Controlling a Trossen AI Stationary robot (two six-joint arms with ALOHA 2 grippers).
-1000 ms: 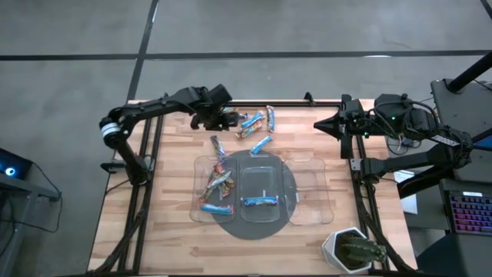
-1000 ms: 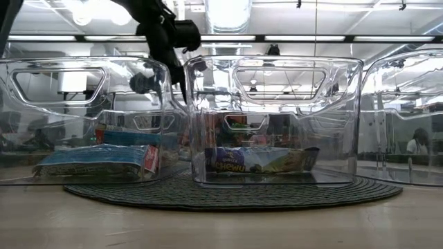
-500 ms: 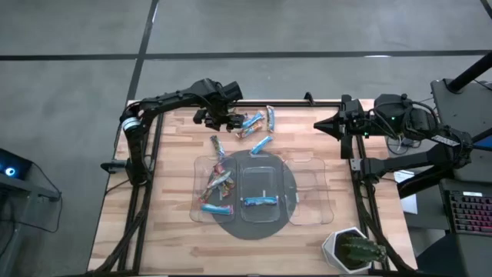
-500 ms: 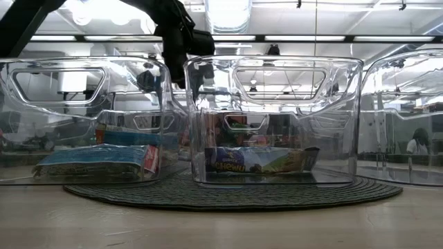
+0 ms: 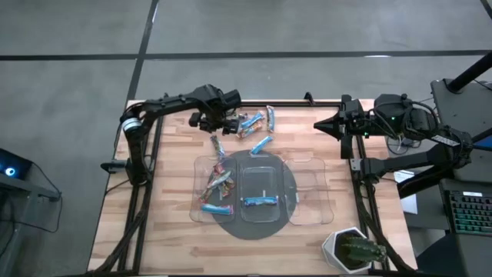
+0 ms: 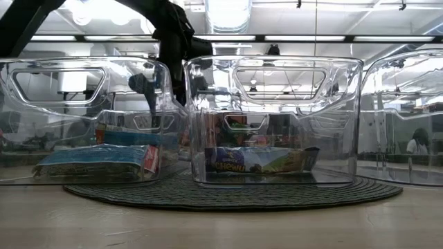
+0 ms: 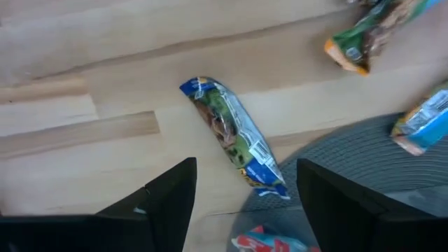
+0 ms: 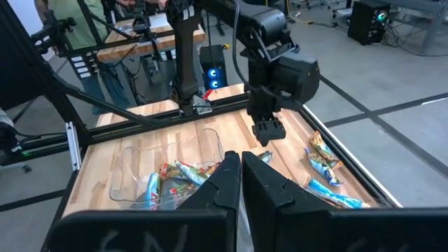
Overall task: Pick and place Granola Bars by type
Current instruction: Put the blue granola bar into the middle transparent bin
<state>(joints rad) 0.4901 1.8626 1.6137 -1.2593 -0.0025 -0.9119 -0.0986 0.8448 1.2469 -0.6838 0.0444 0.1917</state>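
Looking down from the high view, the left gripper hangs over the far part of the wooden table, its fingers spread wide and holding nothing. A granola bar lies just below it, between the gripper and the left tray. More loose bars lie near the gripper. The left tray holds several bars, and the middle tray holds one blue bar. The right gripper waits at the table's far right edge, shut tight.

From the low view, the middle tray stands on a dark mat.

From the left wrist view, the granola bar lies flat on the wood beyond the open fingers.

From the right wrist view, the closed fingers point toward the left tray.
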